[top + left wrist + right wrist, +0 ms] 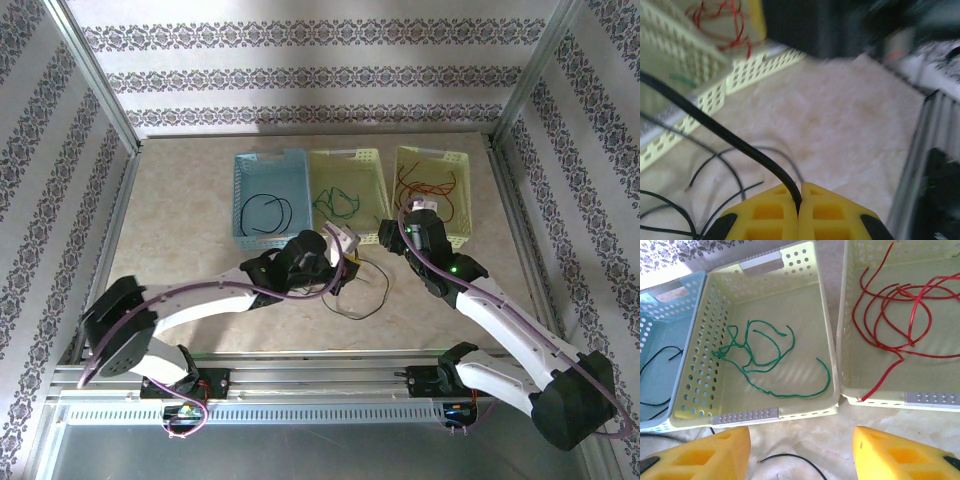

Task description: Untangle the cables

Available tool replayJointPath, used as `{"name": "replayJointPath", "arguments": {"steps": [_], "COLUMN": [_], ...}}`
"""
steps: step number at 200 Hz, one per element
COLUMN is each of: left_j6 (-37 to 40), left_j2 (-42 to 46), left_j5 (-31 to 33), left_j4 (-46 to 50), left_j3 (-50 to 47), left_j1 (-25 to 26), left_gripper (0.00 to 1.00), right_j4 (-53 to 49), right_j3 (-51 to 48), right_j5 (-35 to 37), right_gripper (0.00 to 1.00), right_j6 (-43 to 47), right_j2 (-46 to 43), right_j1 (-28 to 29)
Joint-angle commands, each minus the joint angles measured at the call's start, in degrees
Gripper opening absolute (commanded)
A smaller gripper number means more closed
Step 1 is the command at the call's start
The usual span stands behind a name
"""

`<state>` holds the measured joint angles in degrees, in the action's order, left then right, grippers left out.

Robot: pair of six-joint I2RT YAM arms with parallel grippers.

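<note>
- The left arm (200, 296) sweeps in from its base at the near-left, bent low across the table (190, 215), wrist rolled over at centre just in front of the baskets.
- The left gripper (799, 197) has its yellow fingers (770, 212) pressed tight together, and there's a black cable (715, 127) pinched right in the seam between them, running up and away to the left, off the tabletop.
- More loose black cables (720, 162) curl on the table beside and below that claw, near the front of the baskets; the tangle looks thin and open, only a few strands crossing.
- The right arm (500, 312) reaches up from the near-right, elbow raised, wrist tilted to the left over the front rim of the right basket (932, 399).
- The right gripper (800, 442) has its two yellow pads (715, 452) well apart, gripping nothing; one black cable end (785, 456) lies on the table beneath the gap.
- Sorted so far: red cables (900, 315) looped in the right basket, green cables (765, 360) sprawled in the middle basket (747, 416), and black cables (265, 212) in the blue basket (243, 170).
</note>
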<state>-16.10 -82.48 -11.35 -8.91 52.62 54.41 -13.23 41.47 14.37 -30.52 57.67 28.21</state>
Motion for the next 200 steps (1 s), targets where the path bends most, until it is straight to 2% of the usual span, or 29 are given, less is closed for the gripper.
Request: {"name": "replayJointPath", "arguments": {"steps": [1,15,52,79,110,129,153,178,200], "left_j6": [2.62,3.1,7.04,8.08,9.08,4.75,-6.42,-2.99,-3.39], "left_j2": [4.88,7.57,14.19,18.13,19.94,20.95,20.12,15.68,9.44], "left_j5": [-6.34,-5.91,4.99,2.38,6.68,3.47,-7.49,-6.52,-7.42], "left_j4": [2.4,2.82,4.0,1.51,1.41,-2.57,-13.12,-8.85,-6.78], "left_j3": [-0.12,0.13,1.27,1.96,3.19,2.06,-0.11,3.41,6.4], "left_j1": [0.78,0.78,0.65,-0.99,-4.6,-10.56,-20.78,-24.22,-28.23], "left_gripper": [0.0,0.0,0.0,0.0,0.0,0.0,0.0,0.0,0.0], "right_j4": [1.45,1.51,1.31,1.11,1.17,1.18,1.19,1.17,1.02], "right_j3": [-0.48,-0.52,-0.34,-0.34,-0.34,-0.34,-0.43,-0.6,-0.52], "right_j5": [2.59,2.53,2.38,2.86,2.13,1.97,1.87,1.41,0.53], "right_gripper": [0.56,0.56,0.56,0.56,0.56,0.55,0.55,0.55,0.55], "right_j6": [-1.37,-1.36,-0.63,-0.47,-0.43,-0.52,-0.76,-0.94,-0.99], "right_j2": [-0.78,-0.8,-1.24,-1.42,-1.33,-1.21,-1.32,-1.33,-1.3], "right_j1": [-0.61,-0.68,-0.7,-0.78,-0.78,-0.81,-0.7,-0.61,-0.52]}}
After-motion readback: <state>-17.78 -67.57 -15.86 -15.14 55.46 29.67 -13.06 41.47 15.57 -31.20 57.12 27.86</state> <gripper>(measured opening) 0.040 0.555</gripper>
